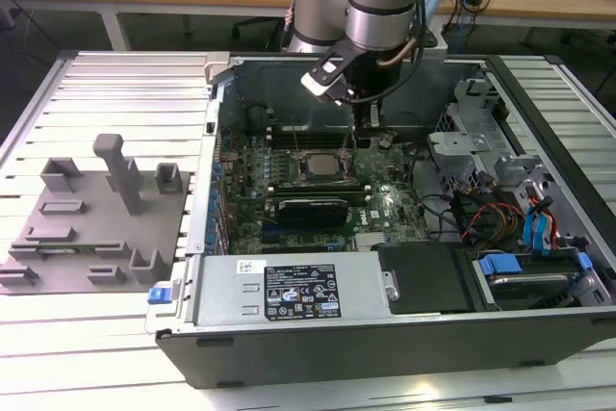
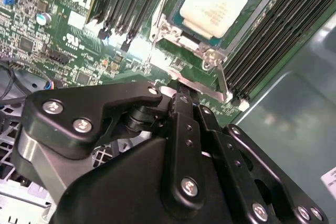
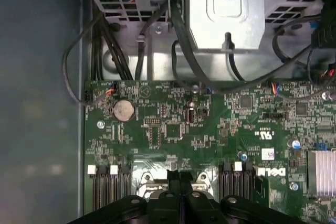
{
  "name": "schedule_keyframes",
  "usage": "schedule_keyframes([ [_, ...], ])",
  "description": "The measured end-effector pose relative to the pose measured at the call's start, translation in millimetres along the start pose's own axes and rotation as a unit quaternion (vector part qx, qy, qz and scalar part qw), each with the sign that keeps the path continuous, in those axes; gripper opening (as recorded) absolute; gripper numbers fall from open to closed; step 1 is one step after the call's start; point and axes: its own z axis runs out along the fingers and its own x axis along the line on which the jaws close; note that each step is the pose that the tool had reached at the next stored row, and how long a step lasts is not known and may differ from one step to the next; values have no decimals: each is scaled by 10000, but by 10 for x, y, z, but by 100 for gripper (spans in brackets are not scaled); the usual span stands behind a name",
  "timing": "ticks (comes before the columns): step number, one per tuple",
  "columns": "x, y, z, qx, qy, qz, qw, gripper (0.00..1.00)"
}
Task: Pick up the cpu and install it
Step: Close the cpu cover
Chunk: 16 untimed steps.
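While the cpu (image 2: 215, 3) sits in its socket (image 2: 173, 31), we see the gripper (image 2: 179, 86) closed up and empty right beside it.

Your gripper (image 1: 363, 138) hangs inside the open case (image 1: 385, 348), over the motherboard (image 1: 385, 204). Just beside its tips, the cpu (image 2: 218, 3) lies in the socket (image 2: 168, 30), with memory slots (image 2: 273, 32) flanking it on both sides. Well apart from the gripper, outside the case on the exterior view's left, the fixture blocks (image 1: 115, 175) stand on the table (image 1: 96, 334).
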Motion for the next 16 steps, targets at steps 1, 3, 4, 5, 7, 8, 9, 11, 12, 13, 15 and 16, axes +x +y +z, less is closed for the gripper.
schedule_keyframes([
  [1, 1, -31, -2, -15, 0, 1, 10000, 11],
  [3, 2, -65, -4, -31, 0, 2, 10000, 11],
  [4, 3, -88, -5, -41, 0, 2, 10000, 11],
  [5, 4, -105, -6, -49, 0, 3, 10000, 11],
  [7, 6, -142, -8, -65, 1, 5, 10000, 11],
  [8, 7, -177, -9, -81, 2, 6, 10000, 11],
  [9, 7, -191, -10, -88, 2, 7, 10000, 11],
  [11, 7, -192, -11, -89, 1, 7, 10000, 11],
  [12, 7, -191, -11, -86, 1, 6, 10000, 11],
  [13, 7, -191, -8, 33, -1, 5, 10000, 11],
  [15, 7, -190, -2, 155, -3, 1, 9999, 11],
  [16, 7, -190, -2, 155, -2, 1, 9999, 11],
])
